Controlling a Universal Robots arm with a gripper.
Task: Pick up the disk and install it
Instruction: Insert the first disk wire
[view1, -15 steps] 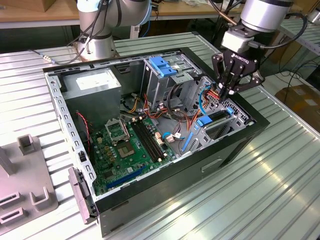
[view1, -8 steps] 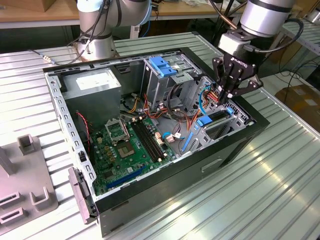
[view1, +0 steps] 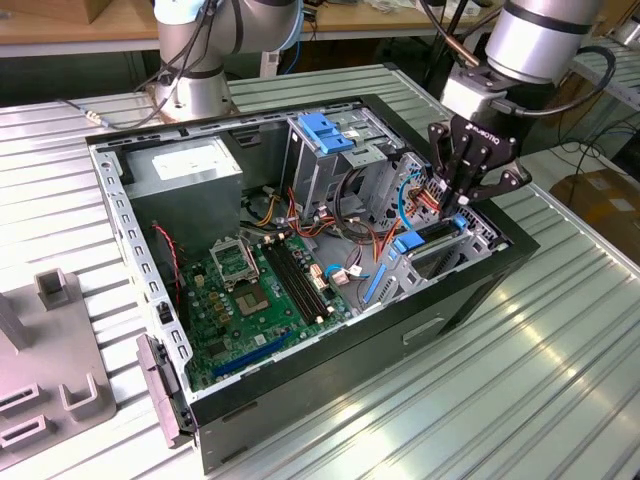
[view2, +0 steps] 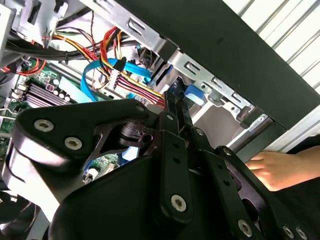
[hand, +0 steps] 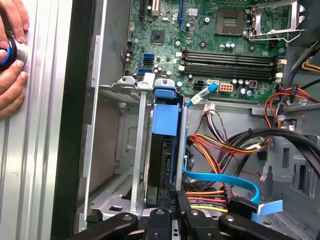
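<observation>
Case: an open computer case lies on the ribbed bench, mainboard toward the exterior view's left, drive cage toward its right edge.
Hand: in the first wrist view a person's hand rests on the bench just outside the case wall, on a round button. If the arm swings outward over that wall, it could meet the hand.
Disk: it stands on edge in the cage slot, dark body low between the rails, its blue carrier tab at the end toward the mainboard. It looks mostly seated. A skewed push could jam the carrier on the rails.
Cables: red, yellow and orange leads and a flat blue ribbon lie just beside the slot, close to the fingertips. They could be snagged or pinched against the cage, or a plug pulled loose.
Gripper: reaching down into the cage at the case's right edge in the exterior view, the jaws drawn nearly together over the disk's end. Whether they actually pinch the disk cannot be told from these views. If they only rest on it, a slip would land them on the connectors.
</observation>
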